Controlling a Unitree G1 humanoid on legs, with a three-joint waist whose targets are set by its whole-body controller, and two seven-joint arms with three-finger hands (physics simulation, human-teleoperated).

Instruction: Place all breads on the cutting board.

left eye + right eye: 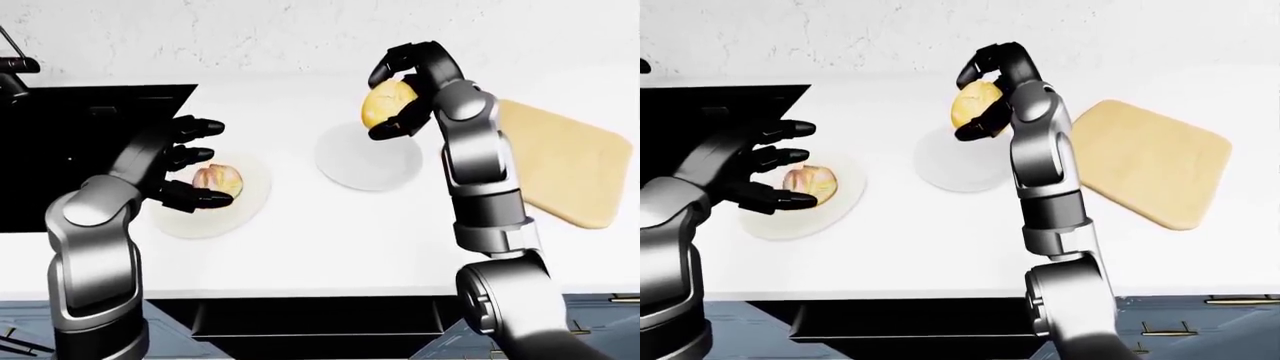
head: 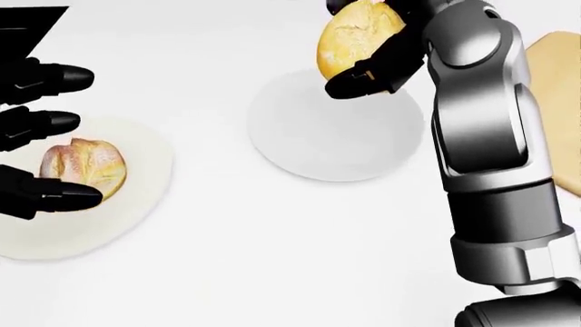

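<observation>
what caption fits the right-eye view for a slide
Right hand lifts golden bread roll above round white plate, tan wooden cutting board still bare.

Open counter around the cutting board

The cutting board (image 1: 1150, 161) lies bare on the white counter (image 1: 330, 232). To its left in the right-eye view stands the raised right arm (image 1: 1040, 157), its right hand (image 1: 405, 90) gripping a bread roll (image 1: 388, 103) above a white plate (image 1: 368, 156); farther left, the black sink (image 1: 70, 150).

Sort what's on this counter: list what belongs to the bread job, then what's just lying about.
Job: yellow bread gripped in right hand; pinkish bread between open left hand fingers; cutting board.
Lying about: two plates, black sink.
</observation>
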